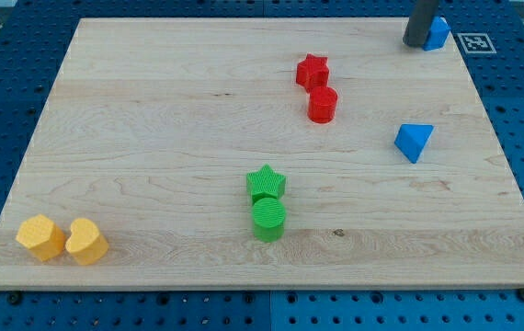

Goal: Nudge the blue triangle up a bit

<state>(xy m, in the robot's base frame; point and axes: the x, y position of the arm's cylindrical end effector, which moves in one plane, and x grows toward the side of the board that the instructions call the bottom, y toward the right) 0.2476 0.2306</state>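
Note:
The blue triangle [414, 141] lies on the wooden board [152, 138] at the view's right, about mid-height. My rod comes down at the view's top right, and my tip [415, 43] rests on the board far above the triangle. The tip sits right next to a second blue block [438, 33], which is partly hidden behind the rod; its shape cannot be made out.
A red star [312, 71] and a red cylinder [323, 104] stand together left of the triangle, higher up. A green star [266, 183] and green cylinder [268, 220] sit at bottom centre. A yellow block [40, 236] and a yellow heart [87, 241] sit at bottom left.

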